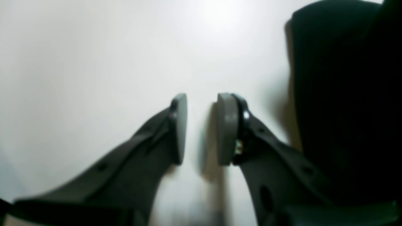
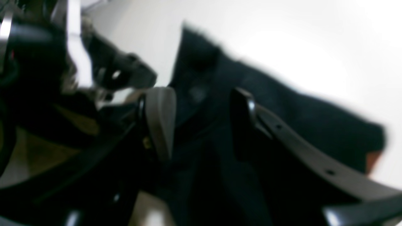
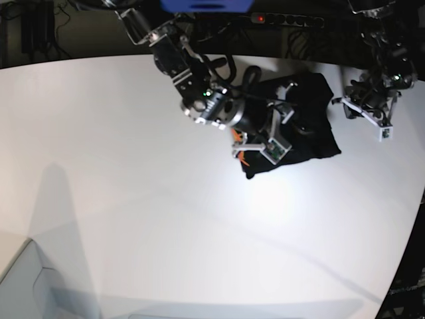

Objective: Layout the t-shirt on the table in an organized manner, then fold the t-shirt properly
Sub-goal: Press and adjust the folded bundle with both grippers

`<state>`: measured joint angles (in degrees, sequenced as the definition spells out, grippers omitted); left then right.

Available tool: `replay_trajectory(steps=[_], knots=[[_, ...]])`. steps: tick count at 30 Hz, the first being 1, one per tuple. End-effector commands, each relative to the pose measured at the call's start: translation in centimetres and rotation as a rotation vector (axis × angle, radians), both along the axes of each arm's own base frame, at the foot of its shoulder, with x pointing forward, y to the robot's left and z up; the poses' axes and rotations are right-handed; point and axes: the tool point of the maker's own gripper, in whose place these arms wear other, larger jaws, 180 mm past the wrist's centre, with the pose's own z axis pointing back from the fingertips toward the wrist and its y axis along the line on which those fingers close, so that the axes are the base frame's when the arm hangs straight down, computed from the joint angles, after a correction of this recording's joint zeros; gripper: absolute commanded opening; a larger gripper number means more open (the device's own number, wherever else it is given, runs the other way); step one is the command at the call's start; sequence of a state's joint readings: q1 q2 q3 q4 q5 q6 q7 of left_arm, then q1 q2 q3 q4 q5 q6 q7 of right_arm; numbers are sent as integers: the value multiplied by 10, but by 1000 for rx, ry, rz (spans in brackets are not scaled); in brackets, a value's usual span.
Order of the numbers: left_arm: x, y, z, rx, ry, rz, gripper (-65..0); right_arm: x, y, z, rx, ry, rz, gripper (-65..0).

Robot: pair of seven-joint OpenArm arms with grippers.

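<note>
Showing no legible writing: t-shirt (image 3: 302,116)

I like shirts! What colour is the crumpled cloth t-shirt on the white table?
Black crumpled cloth t-shirt, best seen in the base view.

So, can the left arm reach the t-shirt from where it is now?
Probably yes. The left gripper hangs over bare table, jaws apart and empty, with the black t-shirt just beside it. Nothing lies between them, and the right gripper works on the shirt's far side.
</note>
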<state>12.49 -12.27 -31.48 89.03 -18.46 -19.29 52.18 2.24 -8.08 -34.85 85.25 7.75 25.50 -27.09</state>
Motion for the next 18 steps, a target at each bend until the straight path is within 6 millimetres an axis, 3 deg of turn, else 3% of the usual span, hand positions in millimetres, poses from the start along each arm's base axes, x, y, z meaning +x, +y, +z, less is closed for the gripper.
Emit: replay_trajectory(steps=[1,5,10,15,18], knots=[[13,8,20,35,-60,-8,-489,2,11,18,57,-34,12,-355],[22,7,43,69,-122,-27,-489,-10,19,-5,27,17,45,-355],[26,24,79,109,-217,19,-488,-13,23,-24,64,42,33,-353],[21,16,93,8,-231,-40,-488,-12,20,-46,22,82,38,-352],[28,14,105,-57,-280,-32,-486,-13,20,-47,21,86,38,-352]])
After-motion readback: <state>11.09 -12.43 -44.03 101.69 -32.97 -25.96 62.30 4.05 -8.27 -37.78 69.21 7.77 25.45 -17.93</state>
